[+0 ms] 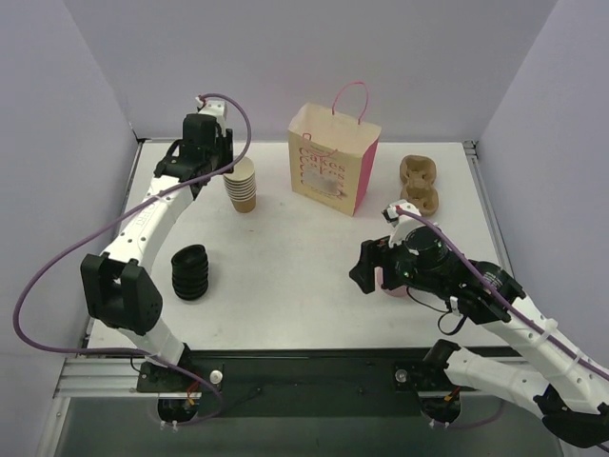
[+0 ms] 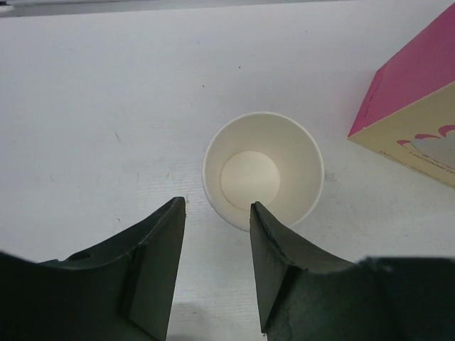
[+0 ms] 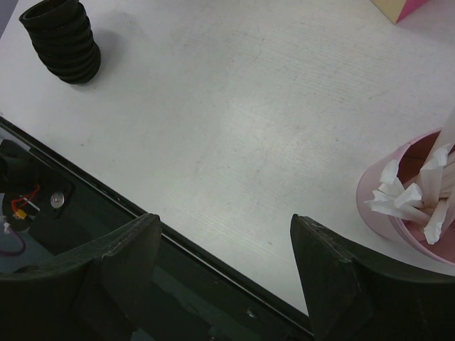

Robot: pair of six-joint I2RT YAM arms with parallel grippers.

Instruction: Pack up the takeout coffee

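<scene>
Left gripper [image 2: 217, 206] hangs over the stack of lidless paper cups [image 1: 242, 186] at the far left of the desk [image 1: 285, 257]. Its jaws are spread with nothing between them, and one fingertip overlaps the top cup's rim in the left wrist view; contact cannot be told. The paper bag [image 1: 333, 167] stands upright, open, just right of the cups, pink side panel facing the left wrist camera. Right gripper [image 3: 225, 222] is high over the near right part of the desk, jaws wide apart and empty, with the pink cup of white straws [image 3: 373, 206] just beside it. A stack of black lids [image 1: 190, 272] sits near left, well apart from the cups. A cardboard cup carrier [image 1: 420, 185] lies far right. The takeout coffee, lid on cup, shows in no view; its place cannot be told.
</scene>
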